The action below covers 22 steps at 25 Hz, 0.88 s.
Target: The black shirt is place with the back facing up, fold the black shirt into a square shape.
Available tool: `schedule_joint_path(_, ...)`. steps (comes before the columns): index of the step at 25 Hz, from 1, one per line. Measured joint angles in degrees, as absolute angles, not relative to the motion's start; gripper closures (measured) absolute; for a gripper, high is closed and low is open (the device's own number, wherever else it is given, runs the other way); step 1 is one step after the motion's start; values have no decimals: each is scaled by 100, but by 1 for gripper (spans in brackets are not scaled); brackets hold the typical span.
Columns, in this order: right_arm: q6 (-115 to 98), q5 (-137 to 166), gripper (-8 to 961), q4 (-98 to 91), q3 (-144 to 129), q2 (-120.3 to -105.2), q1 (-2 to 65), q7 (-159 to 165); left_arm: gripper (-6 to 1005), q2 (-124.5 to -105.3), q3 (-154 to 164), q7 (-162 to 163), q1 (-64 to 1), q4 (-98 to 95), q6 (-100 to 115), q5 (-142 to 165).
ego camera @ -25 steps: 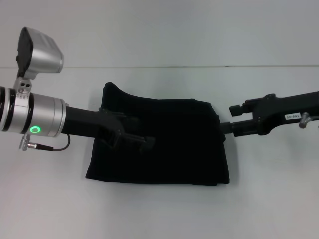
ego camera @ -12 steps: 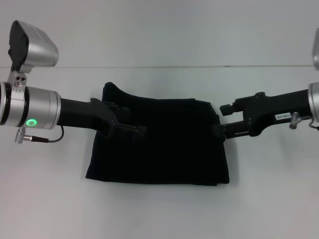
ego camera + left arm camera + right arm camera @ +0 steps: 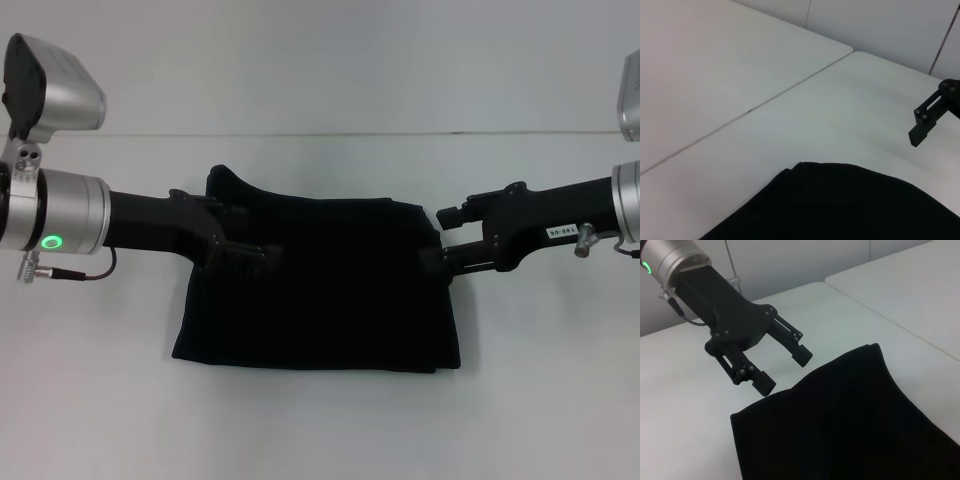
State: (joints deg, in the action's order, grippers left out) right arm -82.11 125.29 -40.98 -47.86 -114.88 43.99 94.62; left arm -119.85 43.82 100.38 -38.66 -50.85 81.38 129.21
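The black shirt point(image 3: 320, 290) lies folded into a rough rectangle on the white table point(image 3: 320, 430), with one far-left corner sticking up. It also shows in the left wrist view point(image 3: 840, 205) and the right wrist view point(image 3: 850, 425). My left gripper point(image 3: 252, 255) hovers over the shirt's left part. The right wrist view shows it point(image 3: 784, 368) open and empty, just off the cloth. My right gripper point(image 3: 437, 237) is at the shirt's right edge, open and holding nothing. One of its fingers point(image 3: 926, 119) shows in the left wrist view.
A seam between two table tops runs across the back point(image 3: 320, 134) and shows in the left wrist view point(image 3: 750, 110). White table surface lies on all sides of the shirt.
My left gripper has drawn back to the left over the shirt. My right gripper has moved left to the shirt's right edge. The shirt has not moved.
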Motion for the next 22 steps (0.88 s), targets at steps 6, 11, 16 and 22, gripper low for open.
schedule_joint_path(6,-8144,12525,240,-4098,-4776,-11494,4396,9463,176,-11988,4377,10036,-3861,-5078,8104,12921)
schedule_joint_path(11,-8138,12524,240,-4090,-4772,-11495,4393,9468,176,-11988,4377,10036,-3858,-5068,8099,12920)
schedule_joint_path(16,-8136,12524,240,-4087,-4772,-11495,4370,9478,176,-11989,4377,10037,-3858,-5054,8099,12920)
schedule_joint_path(22,-8141,12524,240,-4077,-4772,-11495,4363,9486,176,-11989,4377,10039,-3858,-5054,8101,12920)
